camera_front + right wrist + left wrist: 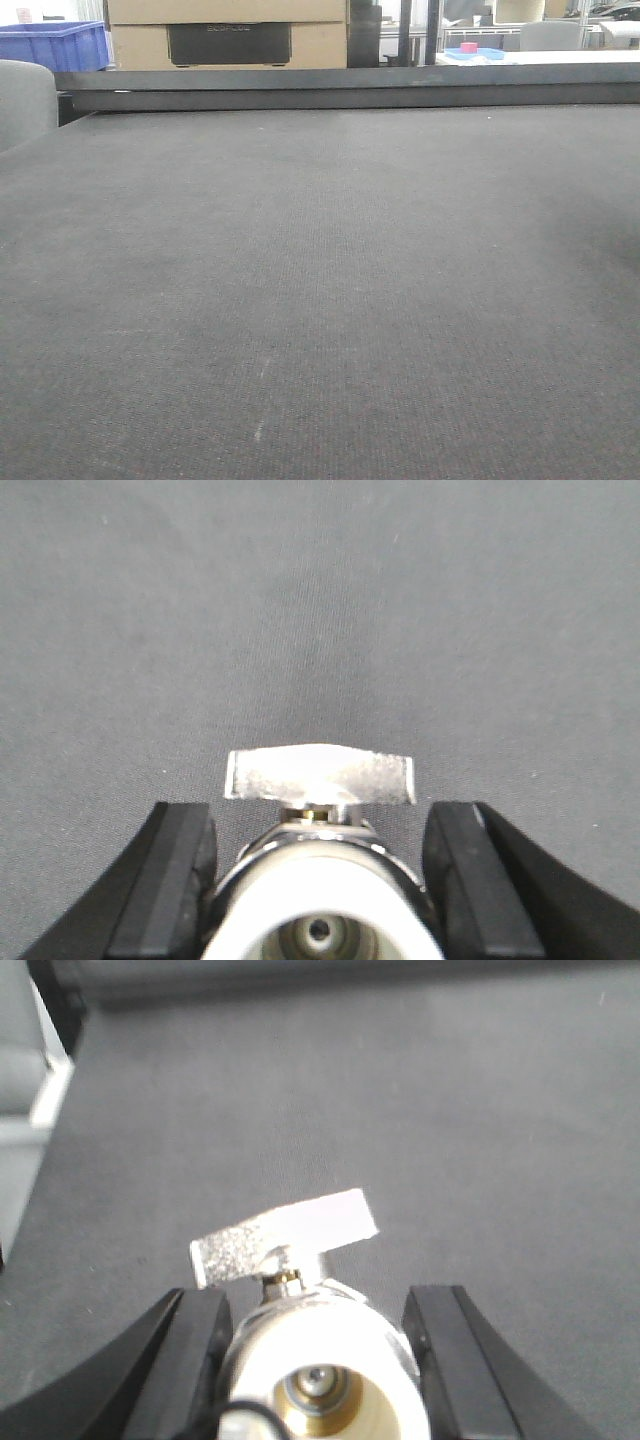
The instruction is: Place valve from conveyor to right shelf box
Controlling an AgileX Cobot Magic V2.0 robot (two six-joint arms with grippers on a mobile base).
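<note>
No legible text or labels.

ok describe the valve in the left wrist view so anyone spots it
Against the dark grey conveyor, look between the left gripper's black jaws. The valve sits there, white round end toward the camera. Its silvery top lever is bright metal.

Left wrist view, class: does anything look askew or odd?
The small silvery metal valve between the black fingers of the left pincer carries its flat lever tilted, right end higher, over the dark grey felt-like conveyor.
</note>
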